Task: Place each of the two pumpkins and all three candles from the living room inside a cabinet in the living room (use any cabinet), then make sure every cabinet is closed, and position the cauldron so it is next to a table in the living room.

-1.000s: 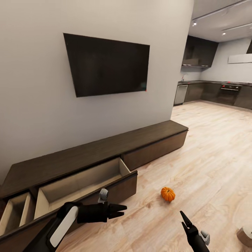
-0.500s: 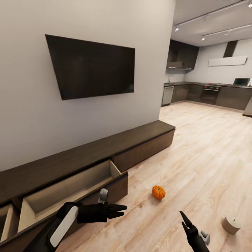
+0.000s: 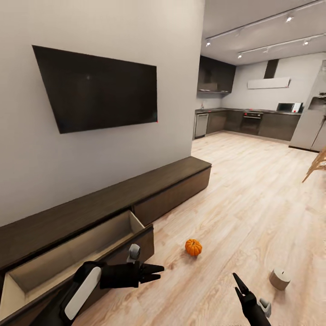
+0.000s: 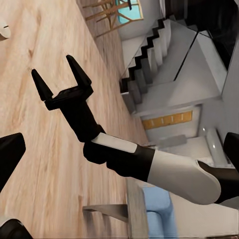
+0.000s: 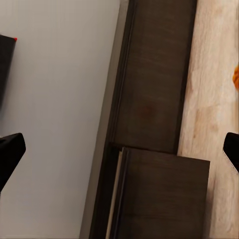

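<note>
An orange pumpkin point(image 3: 193, 247) lies on the wood floor in front of the long dark-brown cabinet point(image 3: 149, 183). One cabinet drawer point(image 3: 68, 256) stands pulled out, and its pale inside looks bare. A beige candle point(image 3: 280, 279) stands on the floor to the right of the pumpkin. My left gripper point(image 3: 158, 272) hovers open by the drawer's front corner, holding nothing. Low at the near right my right gripper point(image 3: 236, 283) is also open and holds nothing; it appears in the left wrist view too point(image 4: 56, 69). The right wrist view looks down on the cabinet point(image 5: 154, 89) and the pumpkin's edge point(image 5: 236, 77).
A black TV point(image 3: 95, 90) hangs on the wall above the cabinet. Dark kitchen cupboards point(image 3: 244, 122) line the far back, with a wooden chair point(image 3: 317, 165) at the right edge. Open wood floor stretches between. A staircase point(image 4: 149, 55) appears in the left wrist view.
The head camera has swung right, so cabinet, TV and pumpkin slid left in the picture and the candle came further into view. Both arms hold the same pose.
</note>
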